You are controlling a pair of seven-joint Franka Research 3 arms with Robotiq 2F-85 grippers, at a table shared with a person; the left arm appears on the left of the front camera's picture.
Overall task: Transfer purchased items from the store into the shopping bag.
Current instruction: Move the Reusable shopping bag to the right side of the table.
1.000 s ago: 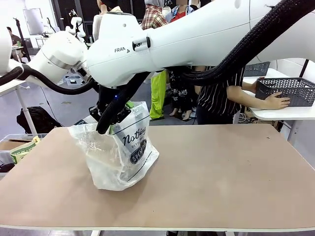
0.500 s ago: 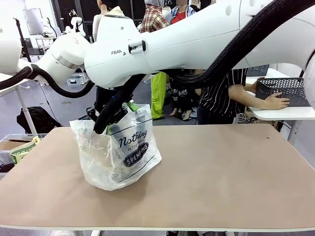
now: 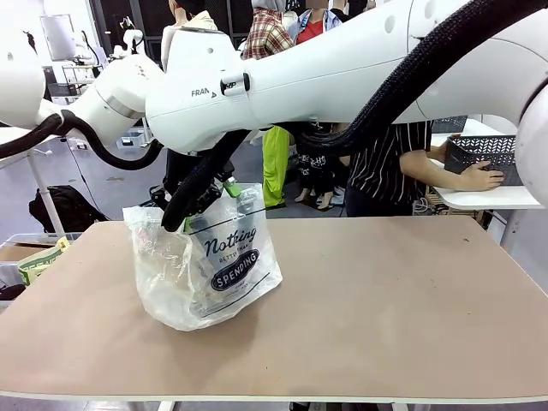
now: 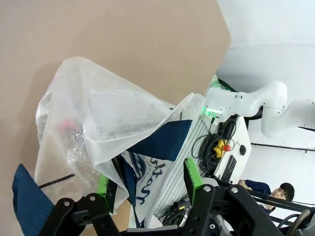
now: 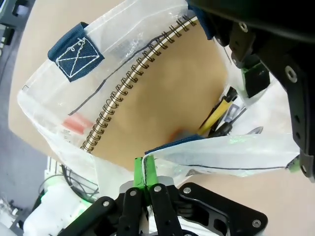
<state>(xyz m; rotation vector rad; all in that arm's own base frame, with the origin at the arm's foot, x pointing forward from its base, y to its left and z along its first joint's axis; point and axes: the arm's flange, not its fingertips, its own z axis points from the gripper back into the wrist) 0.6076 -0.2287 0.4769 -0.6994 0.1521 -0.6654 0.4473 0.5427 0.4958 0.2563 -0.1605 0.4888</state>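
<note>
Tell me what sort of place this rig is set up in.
Probably an indoor robot lab or data-collection hall staged as a shop checkout. Two white arms work over a plain brown table holding a printed shopping bag, a person stands at a side table with a dark lattice basket, and cables and control gear show nearby.

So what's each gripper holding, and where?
Right gripper is shut on the bag rim by a navy handle. Left gripper straddles the same rim, jaws apart.
</note>
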